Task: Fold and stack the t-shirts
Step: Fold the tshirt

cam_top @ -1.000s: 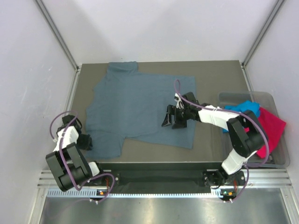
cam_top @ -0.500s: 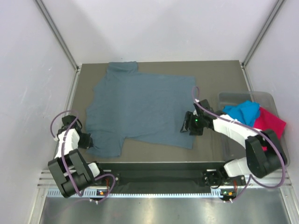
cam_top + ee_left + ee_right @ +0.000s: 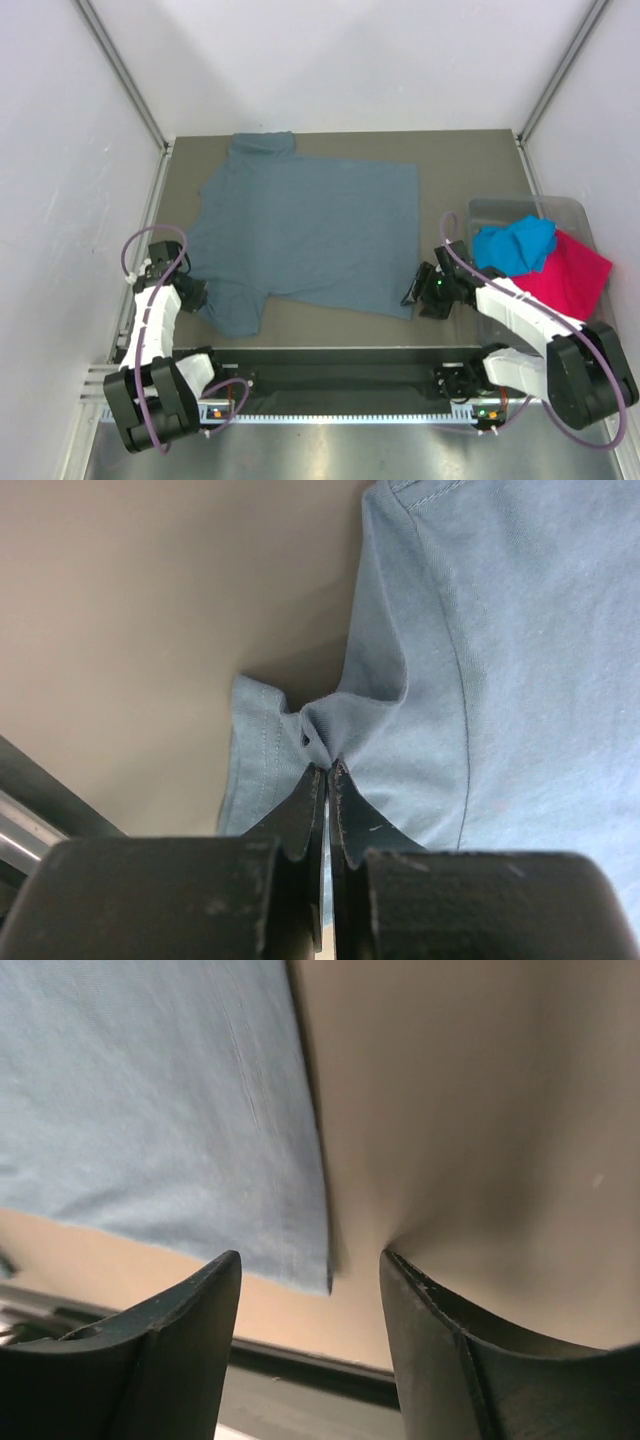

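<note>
Slate-blue tee (image 3: 300, 225) lies spread flat on the matte brown counter (image 3: 470, 165), left of centre. Left pincer (image 3: 327, 770) is clamped tight on the near-left sleeve edge. The thin jersey puckers into a small peak at the tips, with the stitched hem line beside it. Right pincer (image 3: 310, 1272) is spread wide, straddling the tee's near-right corner, nothing gripped. Likely both are taking near corners to lift for a fold. Turquoise tee (image 3: 515, 243) and magenta tee (image 3: 572, 278) sit crumpled in the clear tub (image 3: 500, 206) at right, unfolded.
</note>
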You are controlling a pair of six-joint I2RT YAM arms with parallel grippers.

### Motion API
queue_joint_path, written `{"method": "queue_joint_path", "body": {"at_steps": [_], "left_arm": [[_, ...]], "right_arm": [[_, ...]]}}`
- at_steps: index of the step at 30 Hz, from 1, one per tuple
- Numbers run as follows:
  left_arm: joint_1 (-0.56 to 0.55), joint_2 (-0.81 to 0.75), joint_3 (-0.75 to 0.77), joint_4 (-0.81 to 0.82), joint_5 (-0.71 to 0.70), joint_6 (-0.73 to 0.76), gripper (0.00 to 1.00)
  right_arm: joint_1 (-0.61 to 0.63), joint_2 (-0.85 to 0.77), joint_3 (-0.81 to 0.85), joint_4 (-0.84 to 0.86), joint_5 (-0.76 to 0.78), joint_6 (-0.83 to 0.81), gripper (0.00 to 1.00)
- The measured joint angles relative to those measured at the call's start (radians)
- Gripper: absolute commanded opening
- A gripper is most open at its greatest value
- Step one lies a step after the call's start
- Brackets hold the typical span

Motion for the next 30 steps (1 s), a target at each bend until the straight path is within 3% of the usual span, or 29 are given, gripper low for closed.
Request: {"method": "queue_joint_path", "body": {"at_steps": [15,18,23,30], "left_arm": [[-0.018,-0.004,0.068,-0.060,-0.079,-0.009,0.00],[-0.021,-0.004,0.069,-0.071,-0.084,-0.009,0.00],[-0.021,-0.006,0.069,-0.083,-0.094,-0.009,0.00],[-0.021,-0.018,0.069,-0.093,-0.103,-0.009,0.00]], "right_arm": [[0.102,-0.069,-0.071,0.021,0.027,0.366,0.50],[0.107,-0.091,-0.087,0.016,0.047,0.420,0.45],[0.107,-0.097,-0.097,0.019,0.051,0.470,0.44],[0.108,-0.067,-0.105,0.050,0.041,0.499,0.28]]}}
